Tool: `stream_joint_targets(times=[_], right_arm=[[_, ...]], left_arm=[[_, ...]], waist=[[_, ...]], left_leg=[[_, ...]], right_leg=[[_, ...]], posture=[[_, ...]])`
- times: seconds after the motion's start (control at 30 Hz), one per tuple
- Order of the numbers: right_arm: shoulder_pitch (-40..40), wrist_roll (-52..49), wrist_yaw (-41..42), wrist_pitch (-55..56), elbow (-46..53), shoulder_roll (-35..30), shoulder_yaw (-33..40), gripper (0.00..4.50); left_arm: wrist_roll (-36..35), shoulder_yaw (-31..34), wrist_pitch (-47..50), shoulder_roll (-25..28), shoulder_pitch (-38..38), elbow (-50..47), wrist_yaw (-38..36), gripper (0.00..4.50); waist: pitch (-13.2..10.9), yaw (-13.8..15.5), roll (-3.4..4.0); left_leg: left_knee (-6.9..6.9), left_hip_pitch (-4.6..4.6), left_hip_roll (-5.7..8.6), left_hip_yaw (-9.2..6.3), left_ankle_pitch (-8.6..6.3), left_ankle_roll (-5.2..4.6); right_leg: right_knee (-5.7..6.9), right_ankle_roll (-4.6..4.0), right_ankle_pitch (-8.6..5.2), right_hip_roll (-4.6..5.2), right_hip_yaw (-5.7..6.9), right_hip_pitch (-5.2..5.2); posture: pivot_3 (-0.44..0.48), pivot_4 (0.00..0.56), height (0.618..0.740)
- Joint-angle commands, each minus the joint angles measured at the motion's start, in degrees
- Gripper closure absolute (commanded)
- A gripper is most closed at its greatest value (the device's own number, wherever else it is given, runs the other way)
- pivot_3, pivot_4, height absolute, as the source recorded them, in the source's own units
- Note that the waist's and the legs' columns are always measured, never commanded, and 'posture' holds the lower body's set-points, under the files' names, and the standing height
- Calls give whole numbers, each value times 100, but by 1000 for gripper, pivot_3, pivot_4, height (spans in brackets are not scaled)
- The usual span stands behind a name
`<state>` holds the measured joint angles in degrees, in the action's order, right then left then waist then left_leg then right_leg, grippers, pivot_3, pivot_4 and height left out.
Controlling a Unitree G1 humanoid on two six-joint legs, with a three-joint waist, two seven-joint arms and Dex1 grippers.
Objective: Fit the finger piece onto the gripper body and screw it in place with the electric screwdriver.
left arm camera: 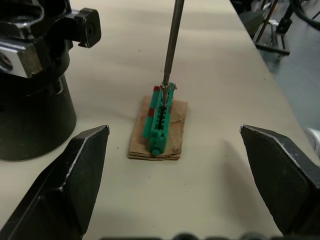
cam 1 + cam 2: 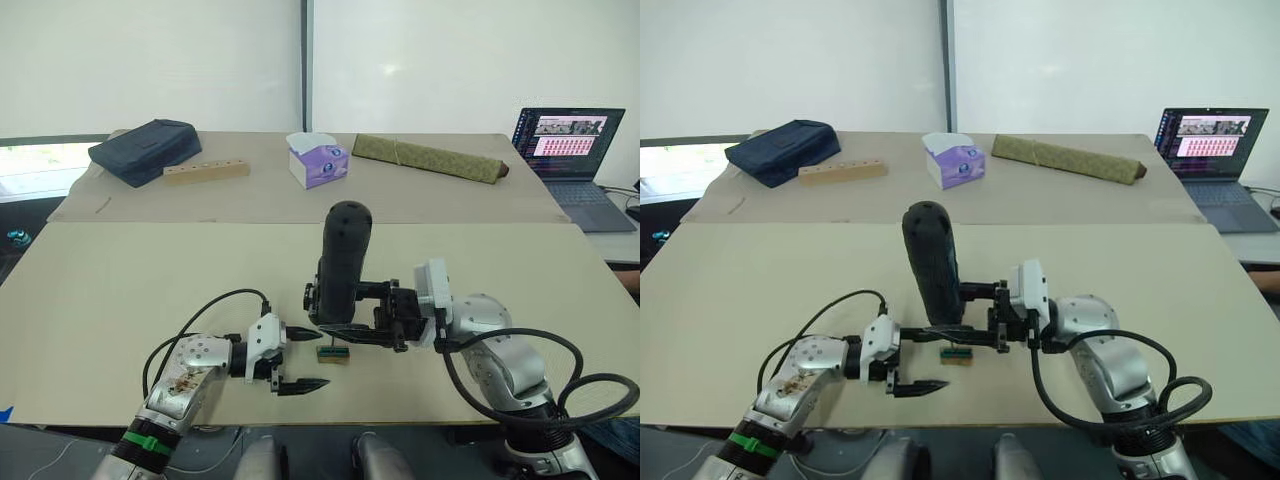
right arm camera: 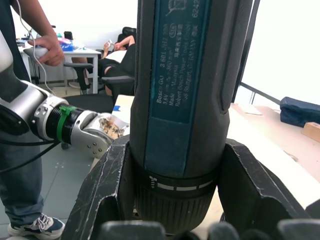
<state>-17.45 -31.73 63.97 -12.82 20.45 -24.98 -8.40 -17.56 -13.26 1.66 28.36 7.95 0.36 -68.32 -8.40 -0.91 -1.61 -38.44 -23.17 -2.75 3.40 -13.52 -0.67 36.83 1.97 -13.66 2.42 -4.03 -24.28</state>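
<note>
My right gripper [image 2: 347, 312] is shut on the electric screwdriver [image 2: 342, 262], a thick black cylinder held upright over the table's front middle. Its thin metal bit [image 1: 169, 47] comes down onto a small green toothed piece [image 1: 159, 119] lying on a brown pad [image 2: 333, 353]. Beside that pad stands the gripper body [image 1: 31, 117], a squat black cylinder with a bracket on top. In the eye views the screwdriver mostly hides it. Just left of the pad, my left gripper [image 2: 301, 358] is open and holds nothing. The finger piece is out of view.
Along the table's far side lie a navy pouch [image 2: 146, 150], a wooden block [image 2: 206, 171], a tissue box [image 2: 317, 160] and an olive rolled mat [image 2: 430, 158]. A laptop [image 2: 570, 150] stands at the far right. A person [image 3: 27, 45] stands near my left arm. The front edge is close to both arms.
</note>
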Motion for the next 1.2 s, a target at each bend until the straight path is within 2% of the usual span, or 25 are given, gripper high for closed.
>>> stream_joint_targets(times=[0.03, 0.23, 0.43, 0.57, 0.77, 0.83, 0.93, 1.2], right_arm=[[-185, -415, -95, -142, 518, -57, 216, 2579], [-294, -692, -259, -383, 765, -207, 374, 2579], [-364, -976, -429, -593, 957, -396, 652, 2579], [-358, -1172, -525, -729, 1022, -545, 897, 2579], [-313, -1317, -557, -821, 1048, -792, 1128, 2579], [-305, -1304, -584, -831, 1035, -841, 1193, 2579], [-285, -1283, -616, -831, 1035, -866, 1233, 2579], [-210, -1201, -660, -796, 1019, -915, 1260, 2579]], left_arm=[[-463, 350, 43, 154, -113, -480, -133, 78], [-1231, 872, 403, 295, -327, -1131, -126, 78], [-1807, 1390, 970, 693, -501, -1554, -111, 78], [-2068, 1756, 1273, 660, -381, -1523, 261, 78], [-1402, 1847, 739, 515, -232, -910, 642, 78], [-788, 1646, 392, 467, -123, -426, 901, 78], [-304, 1353, 175, 397, 25, 14, 1012, 78], [74, 752, 140, -137, 462, 556, 1002, 78]], waist=[[-4, 4, -6], [-6, 7, -10], [-9, 9, -15], [-10, 14, -16], [-11, 17, -18], [-11, 18, -18], [-11, 14, -18], [-13, 37, -21]], left_leg=[[0, 0, 0, -1, 0, 0], [0, 0, -2, -1, 0, 0], [0, 1, -3, -3, 0, 0], [0, 1, -3, -2, 0, 0], [0, 1, -1, -1, 0, 0], [0, 0, -1, -1, 0, 0], [0, 1, 0, 0, 0, 0], [-3, -7, 2, -1, 0, 0]], right_leg=[[1, 0, 0, 0, 1, 0], [0, 0, 0, 2, 1, 1], [-1, 0, 0, 1, 3, 1], [0, 0, 0, 1, 3, 1], [-3, 0, 0, 2, 3, 2], [-3, -1, 0, 1, 3, 1], [-3, -1, 1, 0, 3, 2], [-5, 1, 2, 2, 3, 1]], posture=[[0, 150, 740], [0, 150, 740], [0, 150, 740], [0, 150, 740], [0, 150, 740], [0, 150, 740], [0, 150, 740], [0, 150, 740]])
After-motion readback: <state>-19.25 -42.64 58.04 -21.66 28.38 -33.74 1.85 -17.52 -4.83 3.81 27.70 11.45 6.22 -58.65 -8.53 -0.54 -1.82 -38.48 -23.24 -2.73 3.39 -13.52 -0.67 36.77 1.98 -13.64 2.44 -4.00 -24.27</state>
